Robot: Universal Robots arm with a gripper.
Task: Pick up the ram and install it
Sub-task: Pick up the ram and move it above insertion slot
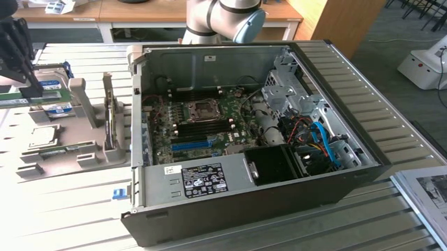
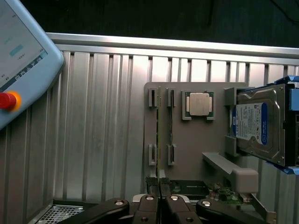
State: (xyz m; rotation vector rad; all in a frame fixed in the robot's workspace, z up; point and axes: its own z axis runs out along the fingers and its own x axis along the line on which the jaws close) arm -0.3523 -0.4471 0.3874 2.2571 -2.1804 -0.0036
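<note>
I count one gripper (image 2: pixel 160 199) of mine, one computer case (image 1: pixel 244 209) with one motherboard (image 1: pixel 202 125) and one blue slot (image 1: pixel 190 145). There is one grey holder (image 2: pixel 187 149) with four small brackets (image 2: pixel 153 97), one hard drive (image 2: pixel 257 123) and one processor (image 2: pixel 199 104). One control pendant (image 2: pixel 23 60) has one red button (image 2: pixel 4 100). Memory sticks number two: the held stick (image 2: pixel 159 140) and the racked stick (image 2: pixel 171 126).

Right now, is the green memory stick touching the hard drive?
Apart. The wrist view shows the memory stick edge-on, with the processor chip and bare grey holder between it and the hard drive.
</note>
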